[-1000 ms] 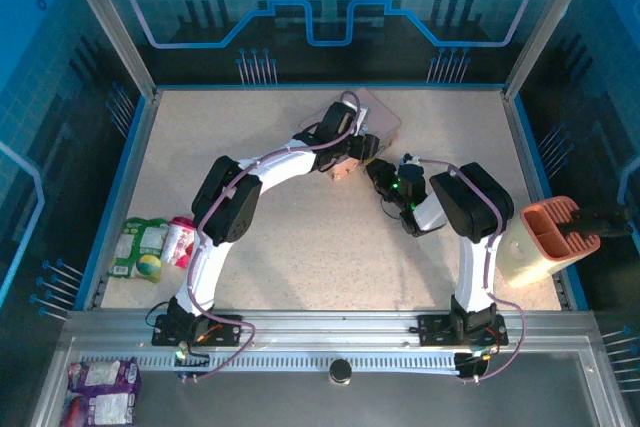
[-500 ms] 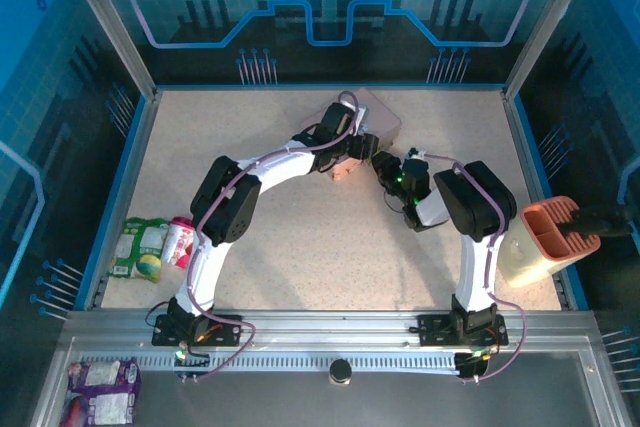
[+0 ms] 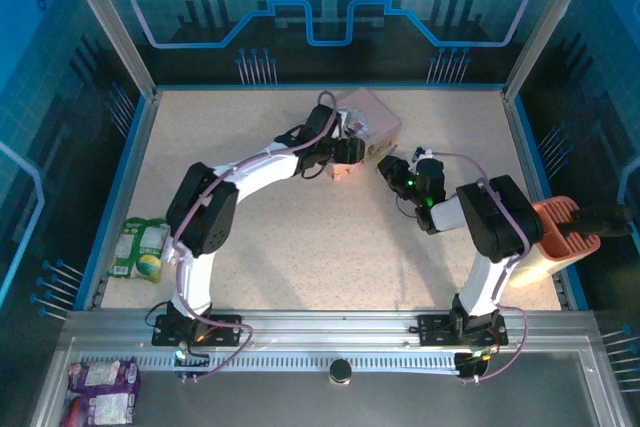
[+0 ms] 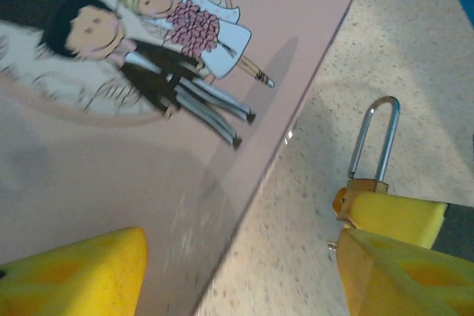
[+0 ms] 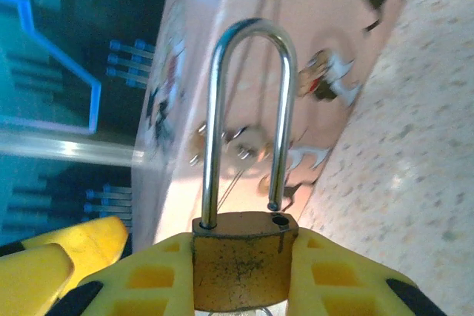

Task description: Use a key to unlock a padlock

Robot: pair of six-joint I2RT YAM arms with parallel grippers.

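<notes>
Padlock (image 5: 238, 260): one, brass body clamped between right gripper (image 3: 390, 167) fingers, shackle upright, short leg out of its hole, just beside pink tin (image 4: 289, 12). Tin: one, cartoon couple print. Left gripper (image 4: 237, 279) spread wide, gripping nothing, over tin edge

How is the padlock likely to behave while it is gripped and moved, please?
The padlock looks like solid brass, so it is probably rigid and heavy for its size. Its smooth flat sides may slip between the pads. One shackle leg looks free, so it might swivel.
</notes>
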